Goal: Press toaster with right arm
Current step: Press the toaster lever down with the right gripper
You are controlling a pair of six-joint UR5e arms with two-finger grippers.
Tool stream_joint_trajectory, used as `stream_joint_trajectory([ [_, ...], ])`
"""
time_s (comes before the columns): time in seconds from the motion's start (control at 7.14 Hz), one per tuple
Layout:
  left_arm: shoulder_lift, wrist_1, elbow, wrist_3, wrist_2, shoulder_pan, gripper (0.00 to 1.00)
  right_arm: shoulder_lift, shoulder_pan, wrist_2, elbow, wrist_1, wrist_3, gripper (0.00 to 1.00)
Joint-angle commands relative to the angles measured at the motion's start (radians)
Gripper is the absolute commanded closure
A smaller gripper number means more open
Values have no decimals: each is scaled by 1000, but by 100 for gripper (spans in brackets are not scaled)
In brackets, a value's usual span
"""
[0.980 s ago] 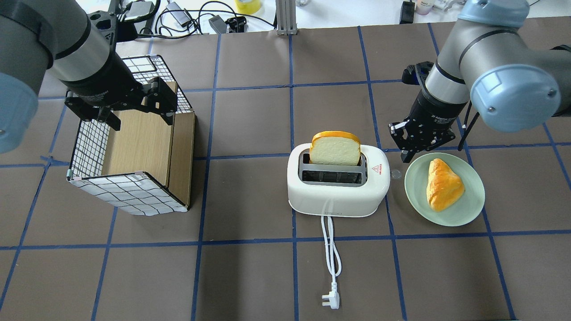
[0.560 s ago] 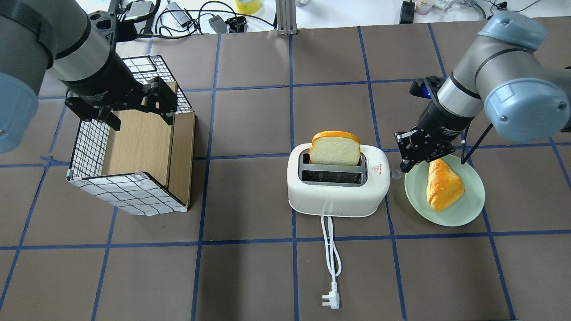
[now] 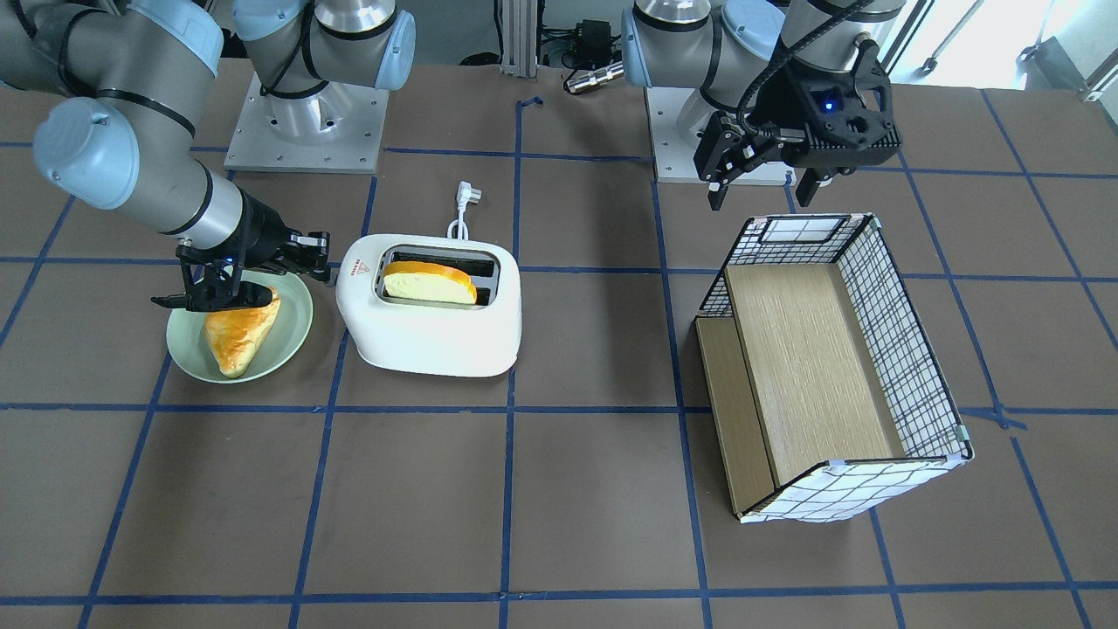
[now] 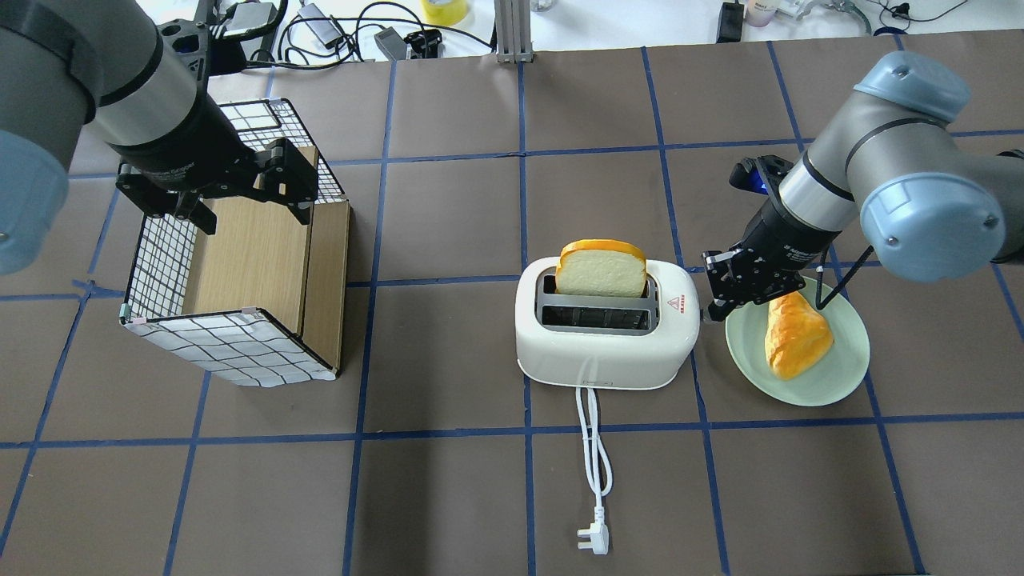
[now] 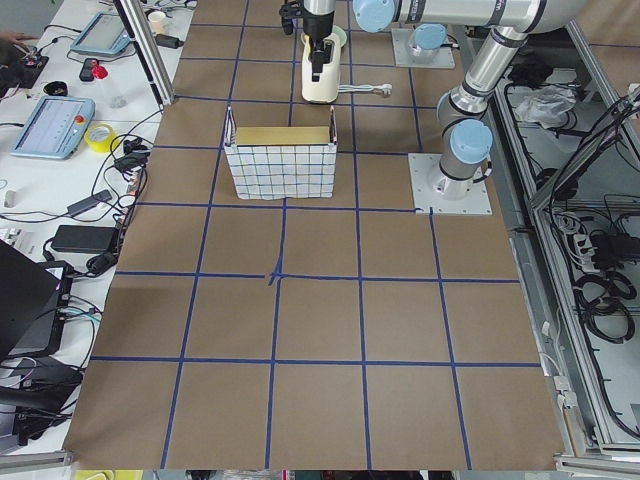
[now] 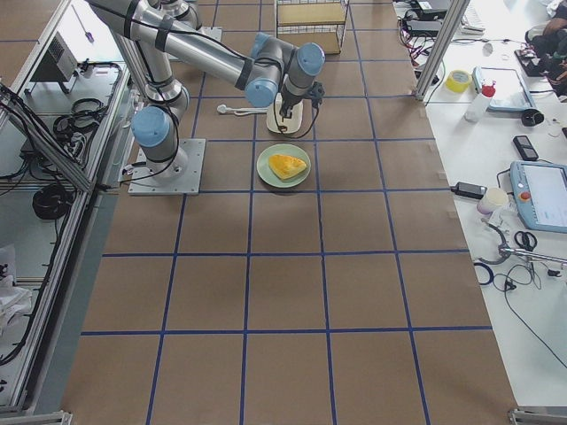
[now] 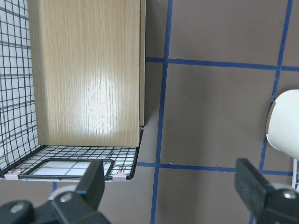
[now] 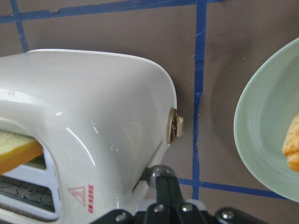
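Note:
The white two-slot toaster stands mid-table with a bread slice upright in its far slot. It also shows in the front view and the right wrist view. My right gripper is shut and empty. Its tips are at the toaster's right end, where the right wrist view shows them against the end wall just below a tan knob. My left gripper is open and empty, held above the wire basket.
A green plate with a golden pastry sits right beside the right gripper. The toaster's white cord and plug run toward the near edge. The basket with its wooden shelf lies on its side at the left.
The right arm has swung lower and leftward, and its gripper tips have come from above the plate's far rim to the toaster's right end. The left arm has not moved.

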Motion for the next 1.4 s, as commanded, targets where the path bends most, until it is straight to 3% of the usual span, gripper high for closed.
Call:
stream_joint_trajectory([
  [0.0,0,0,0,0,0,0,0,12,-2,1,3,-21,-4,100],
  [0.42,0,0,0,0,0,0,0,29,-2,44,11,-35,-19,100],
  [0.7,0,0,0,0,0,0,0,34,-2,44,41,-95,-19,100],
  [1.26,0,0,0,0,0,0,0,40,-5,44,52,-106,-45,100],
])
